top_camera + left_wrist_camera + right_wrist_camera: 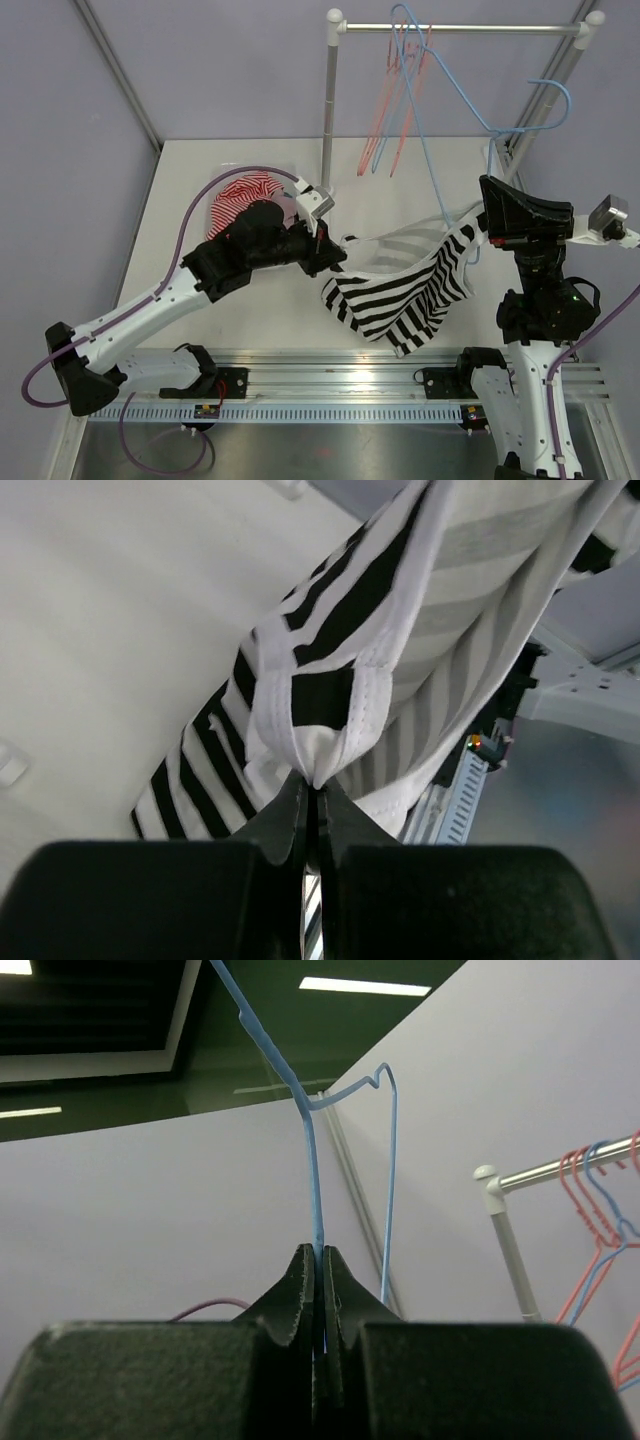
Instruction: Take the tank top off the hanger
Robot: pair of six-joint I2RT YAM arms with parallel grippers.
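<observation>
Left gripper [312, 780] jaws pinched a strap seam of the tank top [400, 285], which sagged over the table toward the right gripper [318, 1252], jaws clamped on the blue hanger [316, 1180]; risk: far strap snagging the wire, pulling the seam from the pinch.

- Grey metal garment rail [480, 29]: horizontal bar on white-capped uprights, standing at the far side of the table.
- Thin red and blue wire hangers [380, 110]: bunched at the left end of the bar, hanging tilted.
- Crumpled red-and-white striped garment [240, 195]: lying on the far-left part of the table.
- White tabletop [260, 160]: matte, flat.
- Slotted aluminium track [340, 380]: running along the near edge.
- Lilac wall panels [230, 70]: enclosing the cell.
- Rectangular ceiling light [375, 985]: lit.
</observation>
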